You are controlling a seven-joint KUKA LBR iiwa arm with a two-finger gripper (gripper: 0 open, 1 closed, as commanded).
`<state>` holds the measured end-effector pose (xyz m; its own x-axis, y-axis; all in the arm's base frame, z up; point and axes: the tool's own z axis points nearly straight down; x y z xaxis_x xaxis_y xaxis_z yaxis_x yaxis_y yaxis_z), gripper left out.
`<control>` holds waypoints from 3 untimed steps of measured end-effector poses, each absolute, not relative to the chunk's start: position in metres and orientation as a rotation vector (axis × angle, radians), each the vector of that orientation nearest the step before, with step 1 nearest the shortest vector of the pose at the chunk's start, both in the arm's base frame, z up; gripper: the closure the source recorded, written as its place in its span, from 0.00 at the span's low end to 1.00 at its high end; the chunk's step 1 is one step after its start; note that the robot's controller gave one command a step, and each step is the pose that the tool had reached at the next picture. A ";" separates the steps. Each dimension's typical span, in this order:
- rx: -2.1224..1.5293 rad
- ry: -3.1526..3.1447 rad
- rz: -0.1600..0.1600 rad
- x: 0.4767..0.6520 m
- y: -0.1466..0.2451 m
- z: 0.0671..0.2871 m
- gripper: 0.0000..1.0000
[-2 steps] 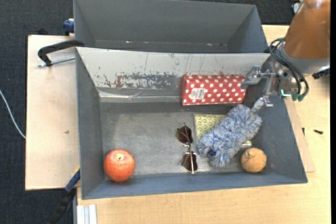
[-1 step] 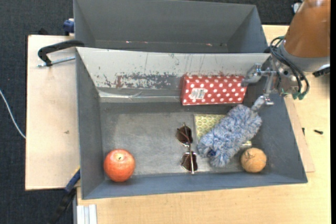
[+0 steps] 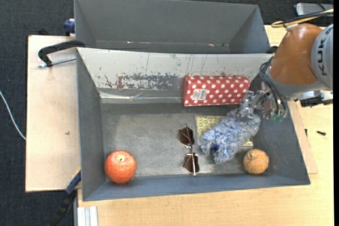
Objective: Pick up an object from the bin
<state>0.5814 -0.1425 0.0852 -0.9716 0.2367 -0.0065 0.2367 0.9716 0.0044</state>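
Hovering gripper (image 3: pixel 250 105) at blue fluffy cloth (image 3: pixel 228 137) upper end; can't tell its grip state; I'd pinch 1 thick fold, lift straight.

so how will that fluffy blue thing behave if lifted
The fluffy blue thing looks soft and shaggy, so it would probably sag, not hold shape. Likely light for its bulk. It drapes over a yellow pad and might drag it.

Even, fairly bright light fills the bin (image 3: pixel 90 129); its far wall glares pale, and the apple (image 3: pixel 121 166) at its front-left corner casts a faint shadow.
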 end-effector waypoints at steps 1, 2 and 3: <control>0.373 3.093 -0.003 0.584 -0.144 0.087 0.00; 0.373 3.125 0.007 0.578 -0.141 0.082 1.00; 0.373 3.124 0.007 0.578 -0.141 0.081 1.00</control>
<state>0.5779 -0.1412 0.0815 -0.9719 0.2354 0.0056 0.2354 0.9719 0.0038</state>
